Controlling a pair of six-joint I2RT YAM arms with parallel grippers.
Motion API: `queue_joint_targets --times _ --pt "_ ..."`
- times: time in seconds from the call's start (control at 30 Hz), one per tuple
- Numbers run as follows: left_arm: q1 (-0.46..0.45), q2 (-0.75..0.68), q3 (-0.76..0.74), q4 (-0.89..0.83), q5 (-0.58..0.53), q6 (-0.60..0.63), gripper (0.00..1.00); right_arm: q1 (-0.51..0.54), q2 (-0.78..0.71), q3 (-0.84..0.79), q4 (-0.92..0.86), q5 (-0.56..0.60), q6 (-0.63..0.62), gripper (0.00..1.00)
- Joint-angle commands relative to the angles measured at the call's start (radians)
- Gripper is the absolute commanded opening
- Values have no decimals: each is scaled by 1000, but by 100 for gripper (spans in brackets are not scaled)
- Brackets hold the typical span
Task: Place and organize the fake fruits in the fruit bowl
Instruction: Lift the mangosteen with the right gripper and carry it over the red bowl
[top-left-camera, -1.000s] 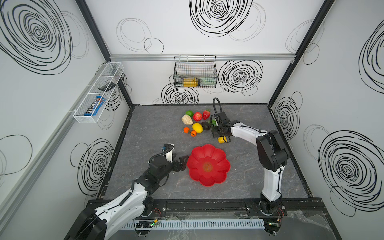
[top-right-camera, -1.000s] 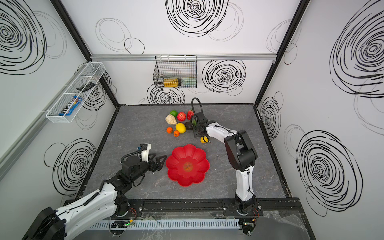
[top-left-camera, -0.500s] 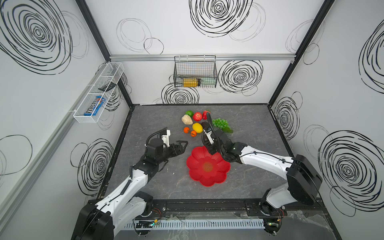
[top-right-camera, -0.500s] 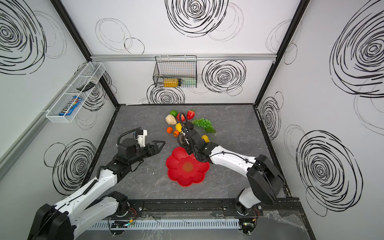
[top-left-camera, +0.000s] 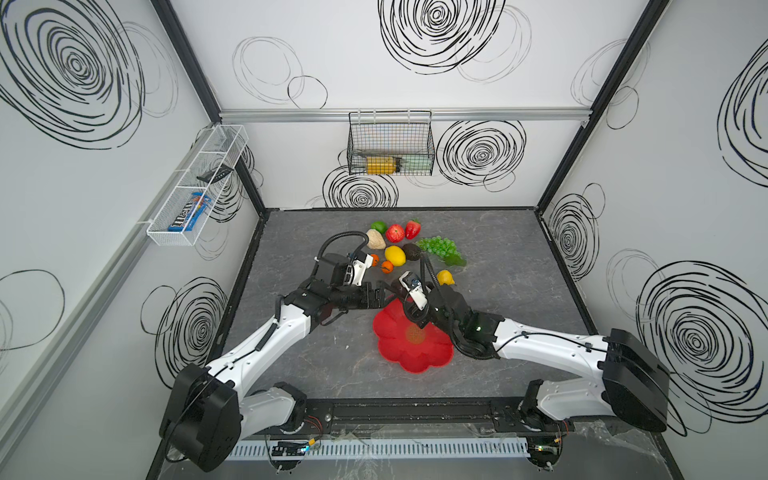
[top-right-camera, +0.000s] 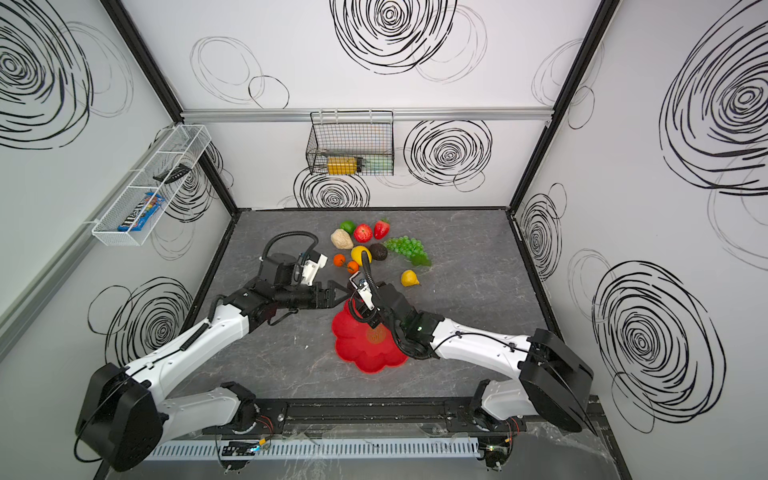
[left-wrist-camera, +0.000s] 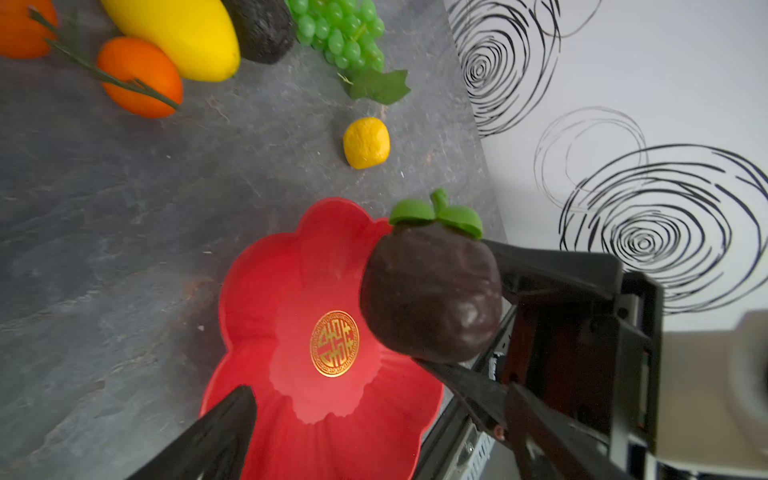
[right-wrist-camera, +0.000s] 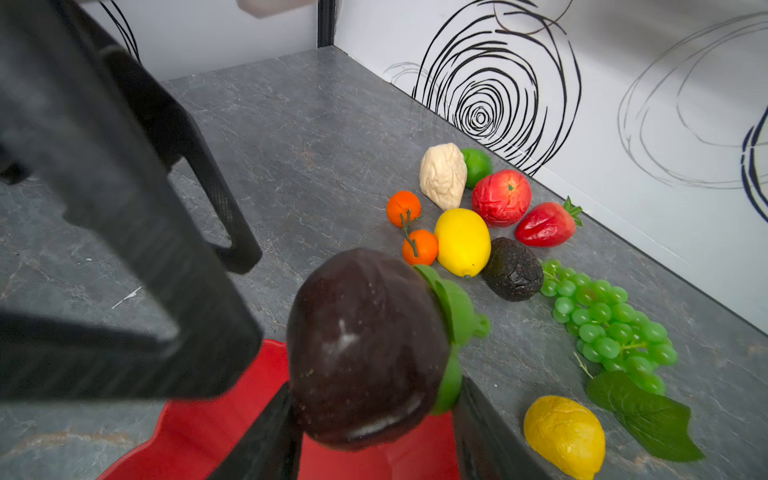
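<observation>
Glossy plastic is my worry here. The right gripper (right-wrist-camera: 370, 428) is clamped on a dark fruit (left-wrist-camera: 430, 295) with a green leaf cap, round and slick. It holds the fruit over the far rim of the fruit bowl (left-wrist-camera: 299, 266), not over the gold centre. I judge a release from here could land it on a scalloped petal, and since the dish is shallow it may roll out onto the bench (left-wrist-camera: 104, 249). Second risk: the left gripper (top-left-camera: 380, 294), jaws spread wide and empty, sits just beside the right one at the same rim. An inward move by either arm could knock the fruit loose or nudge the bowl. The other fruits lie on the bench beyond the bowl, among them the lemon (right-wrist-camera: 462, 243), avocado (right-wrist-camera: 513, 270), grape bunch (right-wrist-camera: 606, 324) and small yellow fruit (right-wrist-camera: 563, 436); none is in the bowl. Hard to read: in both top views the held fruit is hidden under the wrists, and the right arm covers part of the bowl. I cannot tell how high the fruit hangs above the rim.
</observation>
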Motion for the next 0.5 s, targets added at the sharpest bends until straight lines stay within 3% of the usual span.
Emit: queue_joint_targets --times 0.0,0.3,0.47 --pt "-3 15 31 28 80 14 99 27 -13 -17 73 29 -38 56" --pt "1 56 36 65 83 -9 98 71 -24 -38 110 63 -61 56" --pt "0 72 28 102 92 -21 89 92 -19 -41 116 77 -64 56"
